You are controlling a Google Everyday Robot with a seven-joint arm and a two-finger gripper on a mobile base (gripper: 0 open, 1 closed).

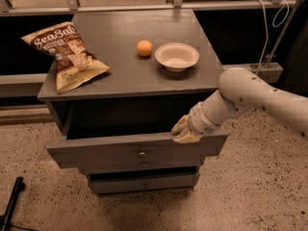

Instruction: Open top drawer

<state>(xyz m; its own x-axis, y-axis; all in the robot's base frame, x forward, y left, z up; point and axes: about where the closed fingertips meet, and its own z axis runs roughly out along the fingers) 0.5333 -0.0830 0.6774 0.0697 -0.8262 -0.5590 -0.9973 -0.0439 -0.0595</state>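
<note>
gripper [186, 131] on top drawer [120, 152] rim; arm [262, 96] cropped right

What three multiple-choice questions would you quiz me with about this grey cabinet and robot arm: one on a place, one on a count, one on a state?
1. Where is the robot's beige gripper?
A. at the top edge of the wide grey wooden top drawer
B. raised high above everything
C. down on the floor

2. How many things lie on the grey cabinet top?
A. one
B. three
C. five

3. What state is the top drawer in?
A. shut flush
B. pulled partly out
C. taken out completely

Answers:
1 A, the gripper sits on the drawer front's upper edge.
2 B, a crinkled chip bag, a small round orange fruit and a shallow white bowl.
3 B, a dark gap shows behind its front.
</note>
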